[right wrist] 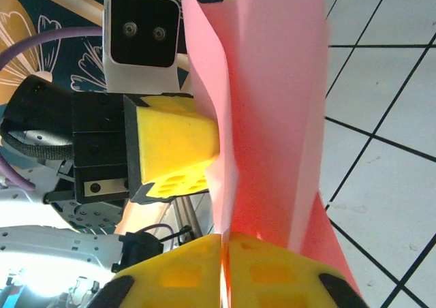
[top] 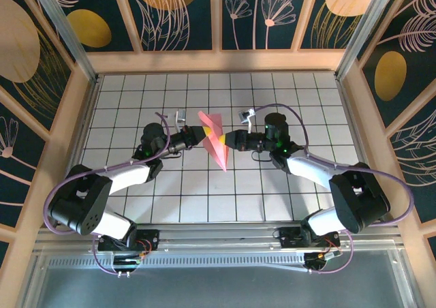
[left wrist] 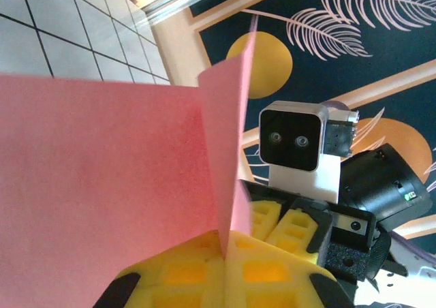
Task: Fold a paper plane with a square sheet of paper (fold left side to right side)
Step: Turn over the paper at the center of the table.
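Left gripper (left wrist: pixel 225 257) is pinching the paper (left wrist: pixel 102 185), pads squeezed together on a creased edge. Right gripper (right wrist: pixel 223 257) is opening on the opposite side, pads slightly apart with the sheet loose between them. From above, they're facing each other nose to nose around mid-table (top: pixel 136 206), left one on the left, right one on the right, with the paper sitting between them. It's standing up in folded flaps rather than lying flat, with a pointed tip aiming toward the near side. Can't tell if that tip is touching the tiles.

My take on the left-over-right fold: the right side should be acting as the anchor while the left side is swinging its flap across, so the edges are lining up before anything gets pressed. The left grip is on thin paper, so pulling at it is risking a tear. I'd be lowering it onto the table before flattening the crease.
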Controlling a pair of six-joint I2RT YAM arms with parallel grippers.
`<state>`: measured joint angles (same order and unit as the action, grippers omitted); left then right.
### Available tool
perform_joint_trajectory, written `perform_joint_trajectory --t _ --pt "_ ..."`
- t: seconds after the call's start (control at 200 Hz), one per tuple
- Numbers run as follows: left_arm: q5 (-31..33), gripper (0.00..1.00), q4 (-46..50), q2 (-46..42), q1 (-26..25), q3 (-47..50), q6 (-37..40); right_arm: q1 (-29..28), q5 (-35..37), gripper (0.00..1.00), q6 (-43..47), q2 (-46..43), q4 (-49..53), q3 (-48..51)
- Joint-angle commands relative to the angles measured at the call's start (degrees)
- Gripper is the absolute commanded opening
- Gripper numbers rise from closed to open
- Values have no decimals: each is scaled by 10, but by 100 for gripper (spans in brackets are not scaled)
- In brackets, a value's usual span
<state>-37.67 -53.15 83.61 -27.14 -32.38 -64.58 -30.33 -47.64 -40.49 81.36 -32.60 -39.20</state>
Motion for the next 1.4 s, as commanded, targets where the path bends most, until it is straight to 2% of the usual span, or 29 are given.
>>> perform_joint_trajectory --t 0.0,0.09,0.21,0.295,0.385,0.59,0.676,0.926,1.031,1.156,1.331,1.391 --pt "15 0 -4 -22 0 -10 15 10 23 23 18 -36 19 8" --pt "20 0 -2 -26 -1 -10 15 21 52 38 33 -73 50 21" --pt "22 0 -4 -27 -3 -11 11 36 72 63 45 -111 93 44" --pt "24 0 -5 -28 -5 -12 9 35 58 78 40 -115 106 58" --pt "25 0 -7 -27 -6 -13 7 23 32 95 17 -106 77 75" --pt "19 0 -11 -17 -12 -20 1 -25 6 97 -23 -58 -18 75" --pt "17 0 -12 -14 -14 -22 -3 -30 -1 90 -36 -35 -54 64" --pt "10 0 -10 -10 -16 -25 -7 -21 -1 48 -27 0 -63 21" --pt "10 4 2 -13 -16 -29 1 -14 7 34 -16 -3 -47 15" --pt "27 20 60 -30 -15 -42 38 -13 26 19 6 -16 -3 6" --pt "92 49 202 -84 -5 -57 123 -13 98 1 70 -53 120 -18" --pt "131 54 259 -109 1 -59 152 -14 141 0 90 -68 164 -24"
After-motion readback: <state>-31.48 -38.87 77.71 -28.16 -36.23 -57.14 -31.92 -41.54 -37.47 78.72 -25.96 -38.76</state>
